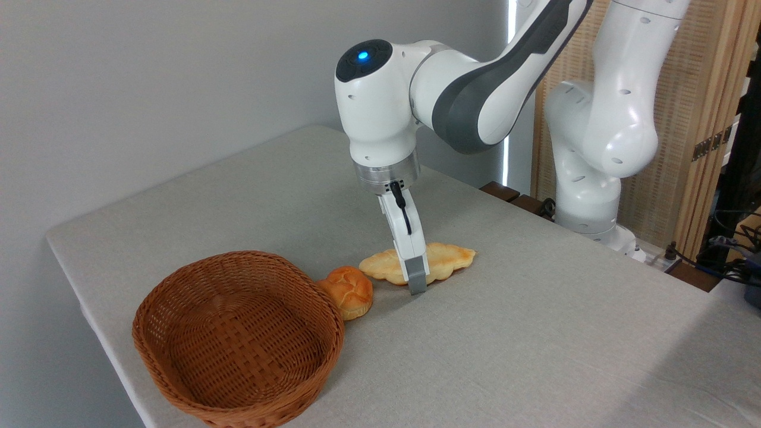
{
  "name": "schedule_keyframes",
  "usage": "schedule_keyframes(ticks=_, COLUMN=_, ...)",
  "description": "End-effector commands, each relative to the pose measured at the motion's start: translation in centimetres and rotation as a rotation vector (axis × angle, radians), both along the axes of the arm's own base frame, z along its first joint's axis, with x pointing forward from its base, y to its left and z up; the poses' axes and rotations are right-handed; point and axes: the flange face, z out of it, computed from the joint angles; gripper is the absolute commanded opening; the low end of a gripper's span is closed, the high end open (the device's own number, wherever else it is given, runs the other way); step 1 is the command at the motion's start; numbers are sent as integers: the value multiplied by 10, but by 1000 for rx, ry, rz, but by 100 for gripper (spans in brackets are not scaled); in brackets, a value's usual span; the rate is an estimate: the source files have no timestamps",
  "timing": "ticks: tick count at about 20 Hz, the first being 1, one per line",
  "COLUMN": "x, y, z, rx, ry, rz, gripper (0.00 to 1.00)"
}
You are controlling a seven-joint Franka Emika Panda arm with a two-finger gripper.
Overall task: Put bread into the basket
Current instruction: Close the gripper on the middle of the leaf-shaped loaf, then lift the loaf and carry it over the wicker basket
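Note:
The bread (449, 259), a long flat pale golden loaf, lies flat on the table right of centre. My gripper (415, 271) is down over its middle, seen edge-on. One grey fingertip (418, 284) stands in front of the loaf's near edge, down at the tabletop; the other finger is hidden behind it, so the jaw gap does not show. The basket (178, 362), oval brown wicker with low sides, stands empty at the front left, well apart from the gripper.
A small round orange-brown bun (348, 291) rests against the basket's right rim, between basket and loaf. The table's left edge (89, 303) runs close beside the basket. The arm's white base (588, 178) stands at the back right, with cables beyond it.

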Motion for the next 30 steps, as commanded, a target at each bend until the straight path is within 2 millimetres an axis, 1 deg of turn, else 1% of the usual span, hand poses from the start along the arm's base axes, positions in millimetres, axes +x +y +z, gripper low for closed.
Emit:
schedule_keyframes(ticks=1, x=-6, y=4, z=-1, rx=0, ry=-14, rz=-24, gripper=46)
schedule_keyframes(ticks=7, x=-6, y=4, z=-1, rx=1, ry=-14, rz=-22, gripper=39)
schedule_keyframes(ticks=10, x=-6, y=4, z=-1, rx=1, ry=-14, rz=-22, gripper=39)
schedule_keyframes(ticks=13, x=-3, y=-1, z=7, rx=1, ry=-30, rz=-28, gripper=39)
schedule_keyframes(ticks=16, x=-3, y=-2, z=8, rx=0, ry=-34, rz=-32, gripper=39)
schedule_keyframes(ticks=21, x=7, y=-2, z=27, rx=-3, ry=-69, rz=-32, gripper=40)
schedule_keyframes(ticks=22, x=9, y=-2, z=34, rx=-4, ry=-74, rz=-32, gripper=40)
schedule_keyframes(ticks=24, x=18, y=-2, z=55, rx=-14, ry=-81, rz=-25, gripper=41)
schedule_keyframes(ticks=26, x=21, y=2, z=80, rx=-12, ry=-56, rz=-26, gripper=41)
schedule_keyframes(ticks=27, x=24, y=2, z=96, rx=-13, ry=-60, rz=-25, gripper=41)
schedule_keyframes(ticks=28, x=29, y=4, z=107, rx=-23, ry=-70, rz=-16, gripper=41)
schedule_keyframes(ticks=30, x=36, y=8, z=119, rx=-48, ry=-87, rz=4, gripper=43)
